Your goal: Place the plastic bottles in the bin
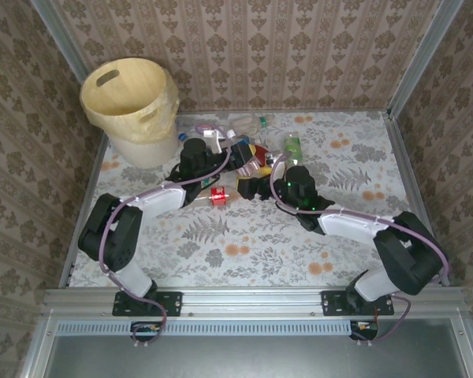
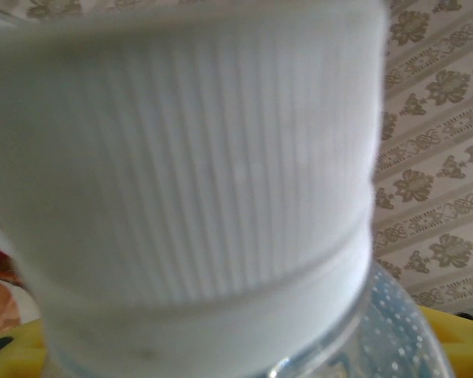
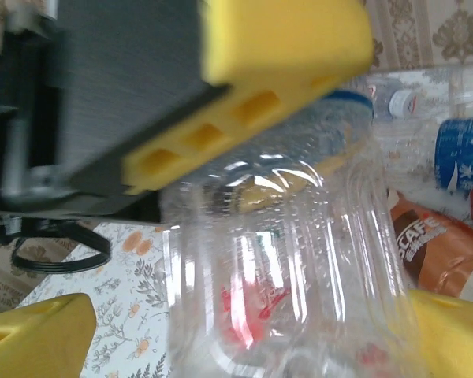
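The cream-yellow bin (image 1: pixel 130 98) stands at the far left corner. Several plastic bottles (image 1: pixel 256 142) lie heaped in the middle at the back. My left gripper (image 1: pixel 213 146) is raised beside the heap and shut on a clear bottle. That bottle's ribbed white cap (image 2: pixel 181 173) looms right before the left wrist camera, with the yellow pads (image 2: pixel 467 327) at its sides. My right gripper (image 1: pixel 246 187) is raised over the table and open. A clear ribbed bottle (image 3: pixel 284 260) lies between its yellow fingertips (image 3: pixel 31 339), with a gap on the left side.
A small red-labelled bottle (image 1: pixel 217 195) lies on the floral tabletop just left of the right gripper. A blue-labelled bottle (image 3: pixel 461 153) and a brown-labelled one (image 3: pixel 437 248) lie to the right. The other arm's black and yellow finger (image 3: pixel 244 79) hangs close above. Patterned walls enclose the table.
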You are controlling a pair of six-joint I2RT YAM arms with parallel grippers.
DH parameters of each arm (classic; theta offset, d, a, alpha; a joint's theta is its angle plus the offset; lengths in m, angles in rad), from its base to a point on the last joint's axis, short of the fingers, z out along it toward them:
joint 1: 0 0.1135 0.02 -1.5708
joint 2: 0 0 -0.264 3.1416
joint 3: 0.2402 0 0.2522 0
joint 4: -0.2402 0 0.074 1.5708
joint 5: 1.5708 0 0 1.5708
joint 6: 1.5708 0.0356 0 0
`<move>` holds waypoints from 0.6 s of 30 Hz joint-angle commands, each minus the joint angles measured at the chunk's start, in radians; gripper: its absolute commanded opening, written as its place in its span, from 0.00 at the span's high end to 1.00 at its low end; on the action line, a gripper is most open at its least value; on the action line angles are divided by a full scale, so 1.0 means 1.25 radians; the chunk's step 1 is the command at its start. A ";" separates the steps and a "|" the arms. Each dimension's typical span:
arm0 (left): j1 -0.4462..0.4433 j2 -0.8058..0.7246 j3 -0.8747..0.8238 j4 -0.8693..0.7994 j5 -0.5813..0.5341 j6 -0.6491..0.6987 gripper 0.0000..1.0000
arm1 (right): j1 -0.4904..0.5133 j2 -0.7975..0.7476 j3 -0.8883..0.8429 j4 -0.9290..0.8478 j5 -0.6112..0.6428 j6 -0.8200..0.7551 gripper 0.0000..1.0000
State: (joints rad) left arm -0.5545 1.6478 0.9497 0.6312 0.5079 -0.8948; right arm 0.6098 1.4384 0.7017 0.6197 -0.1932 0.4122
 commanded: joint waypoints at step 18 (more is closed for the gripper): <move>0.054 -0.152 0.217 -0.518 -0.269 0.366 0.43 | -0.016 -0.204 -0.027 -0.229 0.319 -0.140 0.00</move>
State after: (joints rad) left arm -0.5076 1.5143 1.1545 0.1303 0.2901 -0.5724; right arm 0.5995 1.2114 0.6888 0.3473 0.1116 0.2375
